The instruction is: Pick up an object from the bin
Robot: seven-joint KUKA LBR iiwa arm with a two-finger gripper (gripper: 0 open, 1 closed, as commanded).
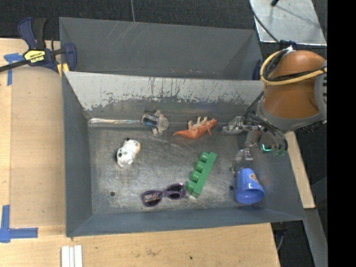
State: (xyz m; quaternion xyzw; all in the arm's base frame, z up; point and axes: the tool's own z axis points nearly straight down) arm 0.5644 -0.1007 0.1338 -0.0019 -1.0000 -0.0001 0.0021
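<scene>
Six loose items in one grey metal bin (78, 149), located against the green studded block (201, 174), which lies near the middle of the floor. Purple sunglasses (164, 194): touching the block's front end, on its view-left side. White toy (128, 152): well to the view-left of the block. Orange dinosaur (194, 128): behind the block, near the back wall. Small grey-and-blue figure (156, 121): behind the block and further view-left, beside the dinosaur. Blue cup (248, 187): just view-right of the block, lying on its side, long axis running roughly back to front, wide mouth toward the front wall, narrow base toward the back. Gripper (241, 144): behind the cup, view-right of the block; fingers (243, 159) spread apart with nothing between them, the nearer one just at the cup's base; contact cannot be told.
</scene>
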